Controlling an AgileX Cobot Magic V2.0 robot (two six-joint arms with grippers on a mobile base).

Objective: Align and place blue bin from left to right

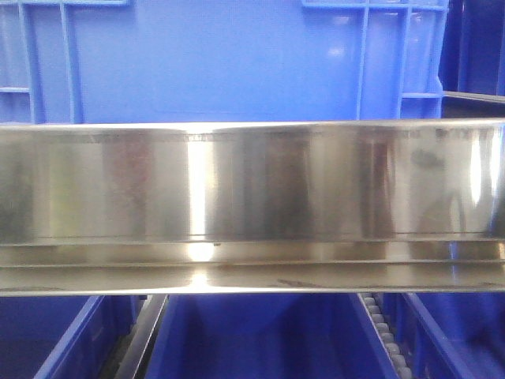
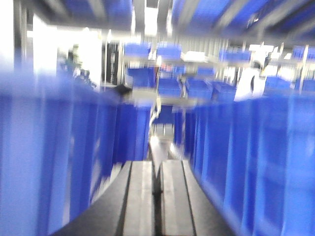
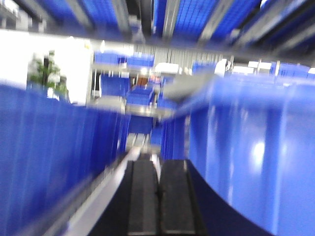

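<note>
The blue bin [image 1: 213, 63] stands just behind the steel rail [image 1: 252, 205] and rises above its top edge, with its broad glossy side square to the front view. Its long axis runs along the rail, left to right, and a ribbed corner post shows towards each end. Past its right corner, also above the rail, a sliver of a second bin [image 1: 477, 47] shows across a narrow gap. Below the rail lie three darker bins [image 1: 260, 339] seen from above. One roller track [image 1: 387, 339] runs between the middle and right ones, and a plain metal strip [image 1: 146, 332] between the left and middle ones.

There are two tools, and neither shows in the front view, so their place relative to the rail cannot be read. The left tool [image 2: 156, 196] has its pads pressed together with nothing between them. It points down a lane walled in blue on both sides. The right tool [image 3: 158, 196] is likewise closed and empty, with a glossy blue wall [image 3: 256, 157] close on its right and a lower blue row [image 3: 49, 162] farther off on its left.

Both wrist views are blurred. The right arm looks nearer to a bin side, but I cannot tell whether that wall belongs to the task's bin. The coming move likely turns on pushing along the bin's long axis, parallel to the rail.
</note>
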